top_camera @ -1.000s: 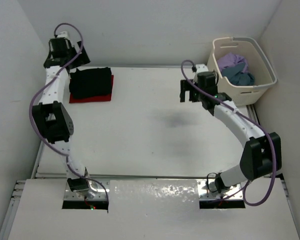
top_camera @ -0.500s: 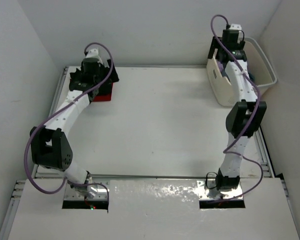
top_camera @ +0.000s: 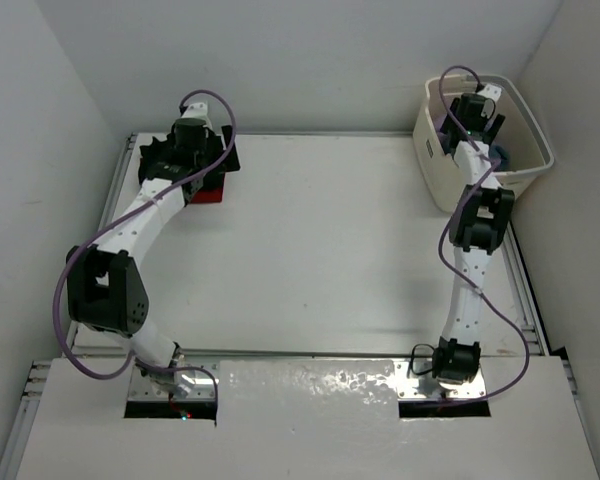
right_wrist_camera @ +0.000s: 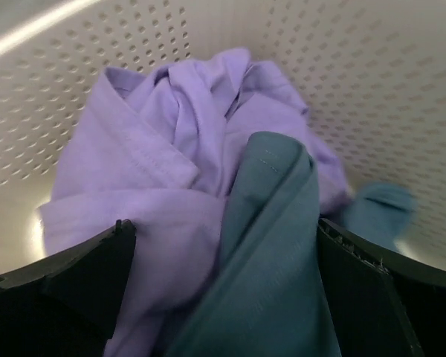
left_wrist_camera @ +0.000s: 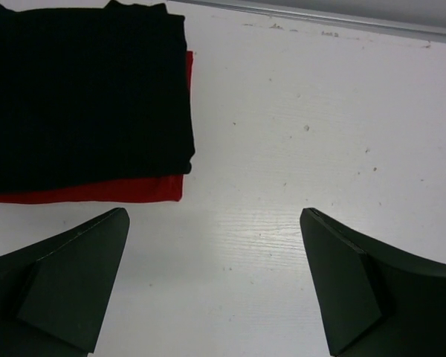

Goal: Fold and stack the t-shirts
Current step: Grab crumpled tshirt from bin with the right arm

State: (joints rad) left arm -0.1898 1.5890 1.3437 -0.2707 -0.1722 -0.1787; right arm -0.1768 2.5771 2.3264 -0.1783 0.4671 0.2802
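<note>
Black t-shirt [left_wrist_camera: 82, 89] lies folded on the red t-shirt [left_wrist_camera: 97, 191] before your left gripper [left_wrist_camera: 214, 223], lavender t-shirt [right_wrist_camera: 163, 149] and teal t-shirt [right_wrist_camera: 275, 253] bunch in the basket [right_wrist_camera: 357, 74] before your right gripper [right_wrist_camera: 224, 227], both grippers gaping wide, empty.

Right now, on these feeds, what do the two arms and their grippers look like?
The left arm and right arm both have white links, bulky black joint housings and a purple cable looping alongside. The left gripper and right gripper each show two dark, matte, wedge-shaped fingers.
</note>
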